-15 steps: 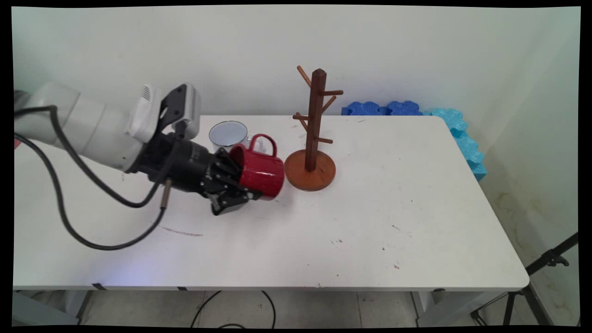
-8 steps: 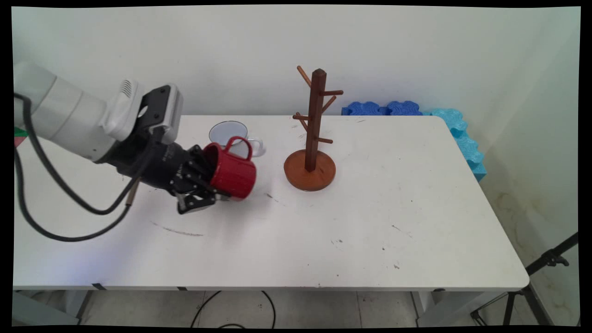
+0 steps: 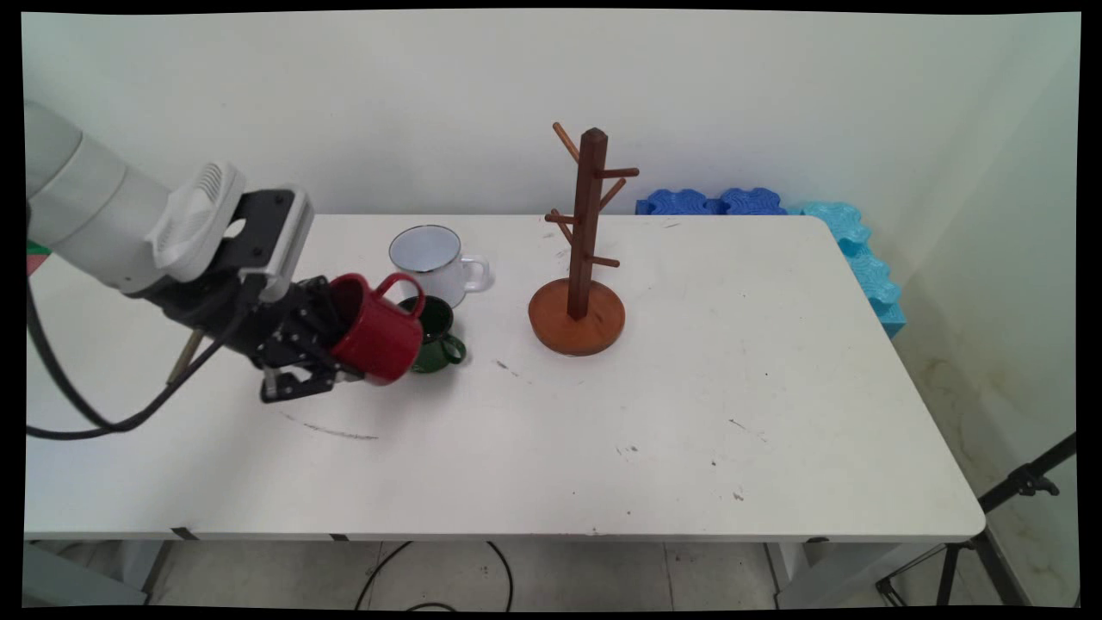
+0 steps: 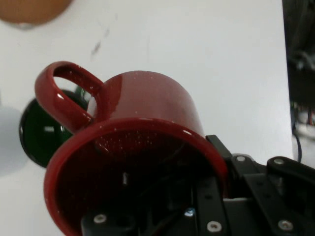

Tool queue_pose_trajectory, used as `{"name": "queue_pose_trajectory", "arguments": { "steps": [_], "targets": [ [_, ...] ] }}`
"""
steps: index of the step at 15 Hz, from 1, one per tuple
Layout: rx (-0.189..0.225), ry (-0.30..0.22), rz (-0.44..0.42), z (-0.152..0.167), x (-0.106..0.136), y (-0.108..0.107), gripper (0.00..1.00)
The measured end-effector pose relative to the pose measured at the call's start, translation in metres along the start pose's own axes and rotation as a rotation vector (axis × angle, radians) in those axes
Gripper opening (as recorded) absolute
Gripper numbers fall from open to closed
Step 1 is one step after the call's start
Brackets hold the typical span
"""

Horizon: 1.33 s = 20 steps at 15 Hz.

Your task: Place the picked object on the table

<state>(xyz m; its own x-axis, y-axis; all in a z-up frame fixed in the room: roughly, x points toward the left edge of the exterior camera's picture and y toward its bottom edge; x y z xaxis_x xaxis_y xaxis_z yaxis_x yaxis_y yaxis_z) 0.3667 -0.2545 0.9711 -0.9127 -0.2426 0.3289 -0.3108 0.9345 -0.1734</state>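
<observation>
Red mug (image 3: pixel 379 337) half hides green mug (image 3: pixel 437 331).

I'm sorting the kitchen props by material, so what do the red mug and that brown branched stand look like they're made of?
The red mug, gripped at its rim by the end effector, looks like enamelled metal: glossy, with fine pale speckles and a thin rolled rim, though glazed ceramic can't be ruled out. The stand looks like stained wood: warm brown, dull sheen, peg-like arms, round base.
</observation>
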Motion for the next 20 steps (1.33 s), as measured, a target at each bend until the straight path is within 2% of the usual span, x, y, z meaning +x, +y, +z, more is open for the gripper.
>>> {"name": "queue_pose_trajectory", "arguments": {
  "steps": [7, 12, 20],
  "targets": [
    [-0.043, -0.113, 0.092, 0.013, -0.005, 0.005, 0.0],
    [-0.079, -0.15, 0.153, 0.035, -0.006, 0.008, 0.0],
    [-0.106, -0.197, 0.201, 0.077, -0.004, 0.004, 0.0]
  ]
}}
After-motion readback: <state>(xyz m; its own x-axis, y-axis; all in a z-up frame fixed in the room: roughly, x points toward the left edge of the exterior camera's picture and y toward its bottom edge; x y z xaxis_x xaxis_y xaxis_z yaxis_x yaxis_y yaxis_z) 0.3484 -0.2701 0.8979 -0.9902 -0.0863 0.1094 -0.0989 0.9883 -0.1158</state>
